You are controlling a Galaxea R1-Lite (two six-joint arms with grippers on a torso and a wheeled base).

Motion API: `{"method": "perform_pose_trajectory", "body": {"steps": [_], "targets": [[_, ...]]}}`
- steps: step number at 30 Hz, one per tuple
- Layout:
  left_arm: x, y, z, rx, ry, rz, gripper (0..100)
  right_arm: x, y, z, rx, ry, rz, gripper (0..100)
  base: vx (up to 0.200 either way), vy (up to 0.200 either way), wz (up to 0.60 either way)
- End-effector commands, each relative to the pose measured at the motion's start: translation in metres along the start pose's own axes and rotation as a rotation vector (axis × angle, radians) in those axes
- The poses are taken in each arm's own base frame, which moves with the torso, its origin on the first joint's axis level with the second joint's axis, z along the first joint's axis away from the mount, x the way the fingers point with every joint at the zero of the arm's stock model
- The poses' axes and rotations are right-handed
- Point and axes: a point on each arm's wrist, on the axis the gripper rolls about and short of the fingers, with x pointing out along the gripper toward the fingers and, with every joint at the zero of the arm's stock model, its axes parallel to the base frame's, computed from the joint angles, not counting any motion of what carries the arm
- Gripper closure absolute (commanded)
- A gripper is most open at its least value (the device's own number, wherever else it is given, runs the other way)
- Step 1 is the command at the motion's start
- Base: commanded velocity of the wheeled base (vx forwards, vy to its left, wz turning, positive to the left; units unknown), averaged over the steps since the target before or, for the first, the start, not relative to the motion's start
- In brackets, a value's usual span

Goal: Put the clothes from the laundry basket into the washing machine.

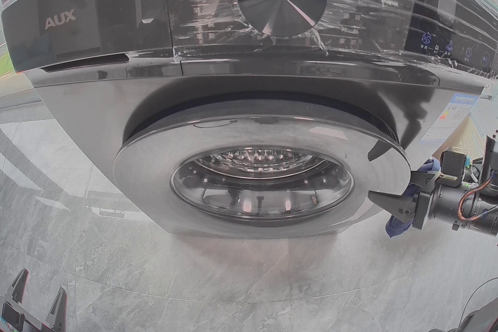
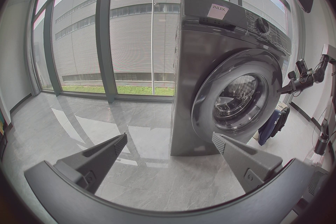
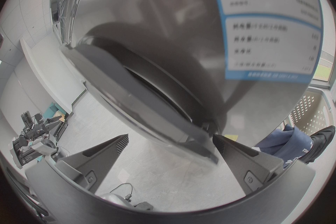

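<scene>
- Standing shut, the grey front-loading washing machine (image 1: 259, 89) has a round chrome-ringed door (image 1: 262, 182) with a glass window onto the drum.
- Blue clothes (image 1: 397, 226) lie at a beige perforated laundry basket (image 3: 311, 114), on the floor just right of the machine.
- A white logo sits on the dark top panel's left, and a blue-bordered label (image 1: 456, 115) is stuck on the front's right.
- The right gripper (image 1: 407, 190) is at the door's right rim, fingers apart.
- The left gripper (image 1: 41, 284) is at the near left, fingers apart, well clear of the machine.

Grey washing machine (image 1: 249, 89), laundry basket (image 3: 311, 116) beside it.
Blue clothes (image 3: 287, 142) are seen draped over the basket's side.
</scene>
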Motion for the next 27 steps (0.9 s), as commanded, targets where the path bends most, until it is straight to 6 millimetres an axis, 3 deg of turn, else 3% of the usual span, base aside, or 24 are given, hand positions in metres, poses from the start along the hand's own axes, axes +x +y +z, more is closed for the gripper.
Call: {"method": "perform_pose_trajectory", "body": {"steps": [1, 6, 10, 13, 16, 22, 27], "targets": [[0.000, 0.000, -0.004, 0.000, 0.001, 0.000, 0, 0.007, -0.001, -0.011, 0.008, 0.052, 0.011, 0, 0.000, 0.000, 0.00], [0.000, 0.000, -0.004, 0.000, 0.001, 0.000, 0, 0.001, 0.007, -0.024, 0.002, 0.093, 0.080, 0, 0.000, 0.000, 0.00], [0.000, 0.000, -0.004, 0.000, 0.001, 0.000, 0, -0.022, 0.010, -0.037, -0.005, 0.089, 0.092, 0, 0.000, 0.000, 0.00], [0.000, 0.000, -0.004, 0.001, 0.001, 0.000, 0, -0.028, 0.010, -0.041, -0.005, 0.086, 0.089, 0, 0.000, 0.000, 0.00], [0.000, 0.000, -0.004, 0.004, 0.001, 0.000, 0, -0.023, 0.006, -0.037, -0.001, 0.080, 0.064, 0, 0.000, 0.000, 0.00], [0.000, 0.000, -0.004, 0.001, 0.001, 0.000, 0, -0.005, -0.002, -0.019, 0.007, 0.058, 0.034, 0, -0.200, 0.000, 0.00], [0.000, 0.000, -0.004, 0.000, 0.001, 0.000, 0, -0.002, 0.000, -0.025, 0.007, 0.091, 0.048, 0, 0.000, 0.000, 0.00]]}}
